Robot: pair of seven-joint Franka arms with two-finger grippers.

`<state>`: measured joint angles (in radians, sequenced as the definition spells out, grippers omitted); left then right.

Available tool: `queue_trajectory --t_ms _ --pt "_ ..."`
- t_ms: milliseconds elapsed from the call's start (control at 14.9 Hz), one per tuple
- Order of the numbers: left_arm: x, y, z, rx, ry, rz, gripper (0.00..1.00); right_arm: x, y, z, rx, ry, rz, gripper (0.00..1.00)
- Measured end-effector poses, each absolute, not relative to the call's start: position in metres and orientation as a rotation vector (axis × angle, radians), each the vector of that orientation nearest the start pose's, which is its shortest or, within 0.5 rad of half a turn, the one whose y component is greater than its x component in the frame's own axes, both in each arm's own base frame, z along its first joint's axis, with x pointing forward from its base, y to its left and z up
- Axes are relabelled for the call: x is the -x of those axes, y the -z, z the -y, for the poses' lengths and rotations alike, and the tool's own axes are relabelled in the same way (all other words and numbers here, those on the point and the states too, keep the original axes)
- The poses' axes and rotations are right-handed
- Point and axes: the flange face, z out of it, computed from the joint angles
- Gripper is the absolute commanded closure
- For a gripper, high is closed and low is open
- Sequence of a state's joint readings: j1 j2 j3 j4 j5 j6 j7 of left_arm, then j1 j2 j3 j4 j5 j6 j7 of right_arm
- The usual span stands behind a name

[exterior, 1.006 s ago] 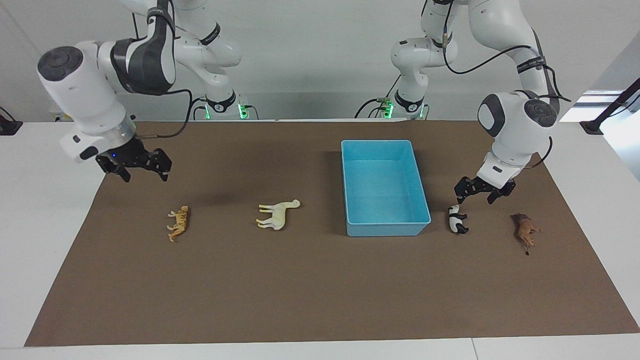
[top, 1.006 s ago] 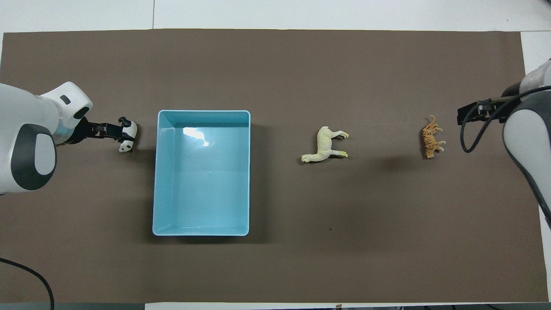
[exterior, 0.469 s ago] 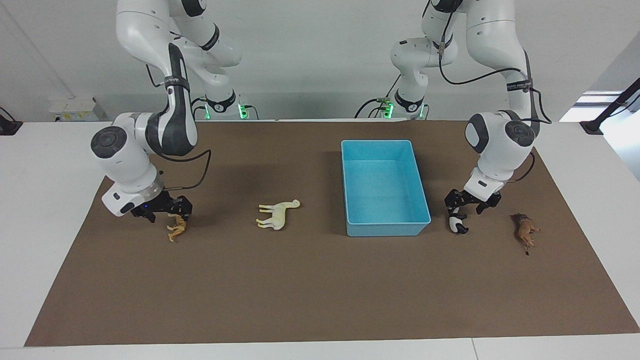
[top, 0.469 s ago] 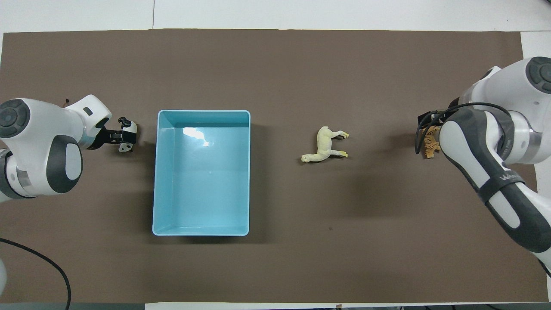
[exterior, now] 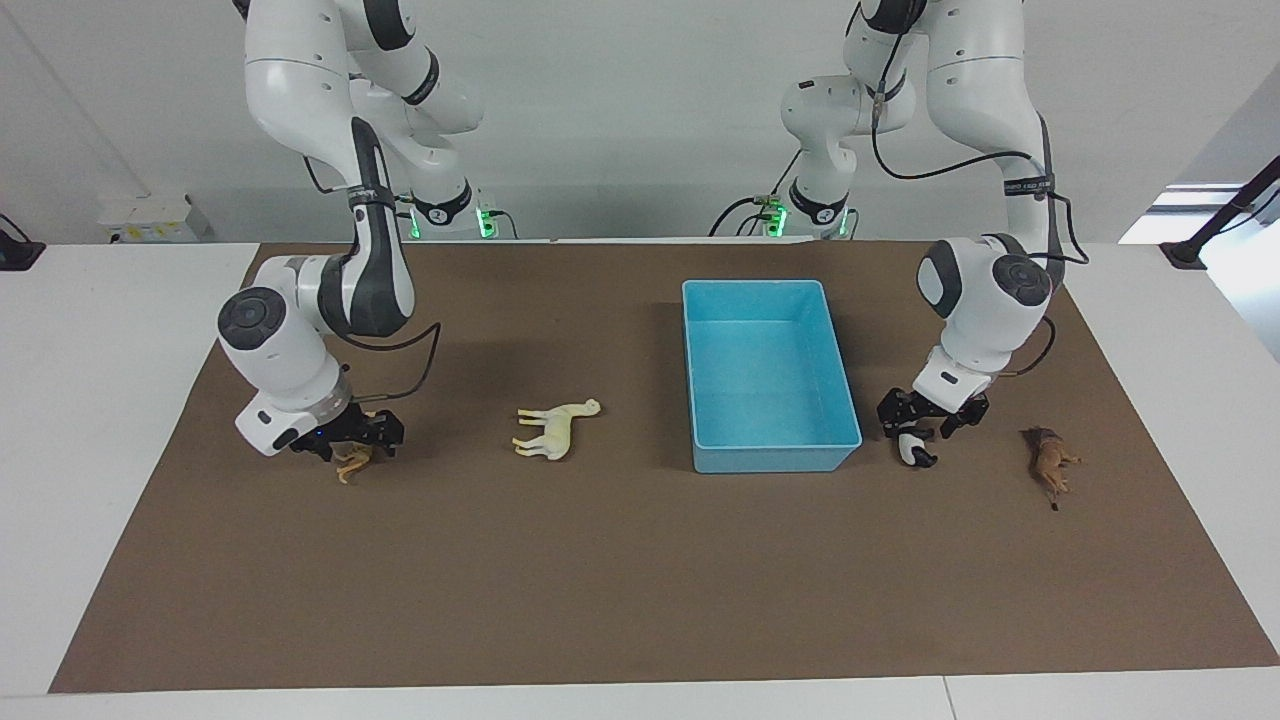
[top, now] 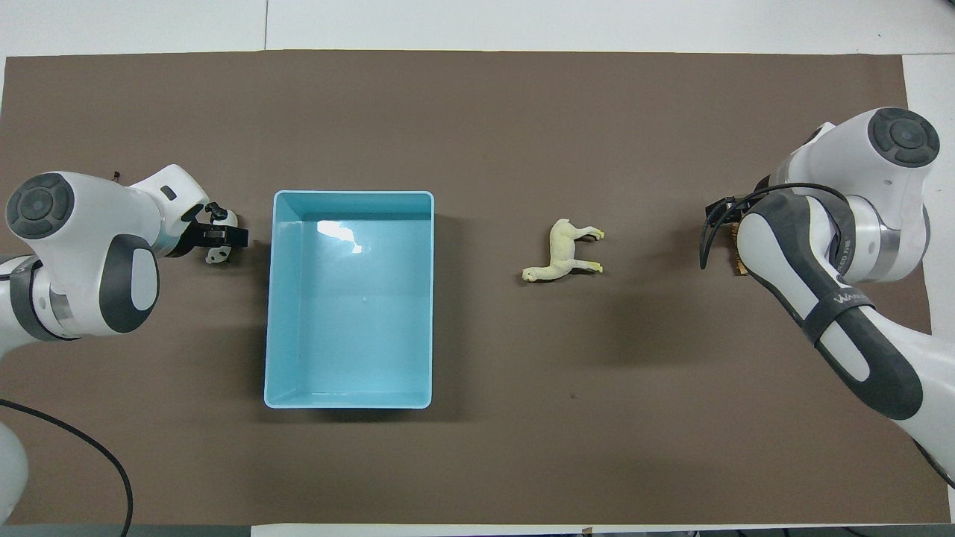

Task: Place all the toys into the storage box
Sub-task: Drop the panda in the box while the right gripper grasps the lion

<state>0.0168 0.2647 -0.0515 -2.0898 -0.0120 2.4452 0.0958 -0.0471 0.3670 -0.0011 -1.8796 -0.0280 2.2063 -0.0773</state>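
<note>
The light blue storage box (exterior: 770, 460) (top: 349, 194) stands empty. Beside it, toward the left arm's end, lies the panda (exterior: 914, 452) (top: 218, 256). My left gripper (exterior: 928, 418) (top: 224, 237) is down over it, open, a finger on either side. The brown lion (exterior: 1048, 462) lies nearer that end of the mat. The cream horse (exterior: 556, 430) (top: 563, 250) lies on its side between the box and the tiger (exterior: 352, 464). My right gripper (exterior: 350, 438) is lowered onto the tiger, open, and hides most of it.
Everything sits on a brown mat (exterior: 640, 580) over a white table. In the overhead view the left arm covers the lion and the right arm covers nearly all of the tiger. A black cable (top: 89, 455) trails by the left arm's base.
Both arms came down from above the mat. The right gripper dropped onto the tiger; the left gripper sank lower around the panda. No toy has moved.
</note>
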Motion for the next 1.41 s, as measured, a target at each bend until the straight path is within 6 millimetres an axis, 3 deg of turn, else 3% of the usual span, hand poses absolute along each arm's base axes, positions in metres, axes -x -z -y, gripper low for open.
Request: queue_trajectory --t_ms 201,402,469,536,603,670,804,872,1006,1140,1207,1274,1341,1408 --pt "-0.59 -0.305 0.017 3.151 0.144 -0.181 0.41 -0.615 -0.303 0.044 3.157 -0.126 0.039 0.0" --pt "-0.594 -0.309 0.017 3.15 0.155 -0.177 0.57 -0.607 -0.293 0.046 3.154 -0.158 0.034 0.0" --pt "-0.597 -0.312 0.017 3.15 0.161 -0.176 0.61 -0.607 -0.291 0.045 3.155 -0.14 0.036 0.06" --pt "-0.6 -0.316 0.017 3.15 0.162 -0.175 0.63 -0.607 -0.289 0.044 3.157 -0.11 0.04 0.2" --pt "-0.603 -0.321 0.017 3.151 0.154 -0.171 0.63 -0.605 -0.284 0.042 3.16 -0.088 0.046 0.51" --pt "-0.606 -0.327 0.017 3.154 0.132 -0.165 0.63 -0.603 -0.28 0.041 3.166 -0.08 0.058 1.0" --pt "-0.617 -0.357 0.021 3.163 0.043 -0.123 0.63 -0.602 -0.281 0.039 3.171 -0.07 0.039 1.0" --pt "-0.625 -0.384 0.028 3.166 -0.009 -0.085 0.63 -0.602 -0.285 0.039 3.174 -0.06 -0.016 1.0" --pt "-0.63 -0.437 0.063 3.164 -0.069 -0.002 0.62 -0.602 -0.288 0.038 3.174 -0.056 -0.07 1.0" --pt "-0.619 -0.464 0.127 3.156 -0.08 0.087 0.55 -0.602 -0.288 0.037 3.174 -0.058 -0.088 1.0" --pt "-0.608 -0.464 0.162 3.15 -0.091 0.115 0.41 -0.602 -0.288 0.037 3.174 -0.058 -0.09 1.0" --pt "-0.596 -0.456 0.194 3.14 -0.113 0.127 0.07 -0.602 -0.288 0.037 3.174 -0.059 -0.09 1.0" --pt "-0.582 -0.443 0.219 3.128 -0.136 0.127 0.0 -0.602 -0.289 0.037 3.174 -0.066 -0.091 1.0" --pt "-0.57 -0.429 0.236 3.122 -0.145 0.122 0.0 -0.602 -0.29 0.037 3.174 -0.079 -0.091 1.0"
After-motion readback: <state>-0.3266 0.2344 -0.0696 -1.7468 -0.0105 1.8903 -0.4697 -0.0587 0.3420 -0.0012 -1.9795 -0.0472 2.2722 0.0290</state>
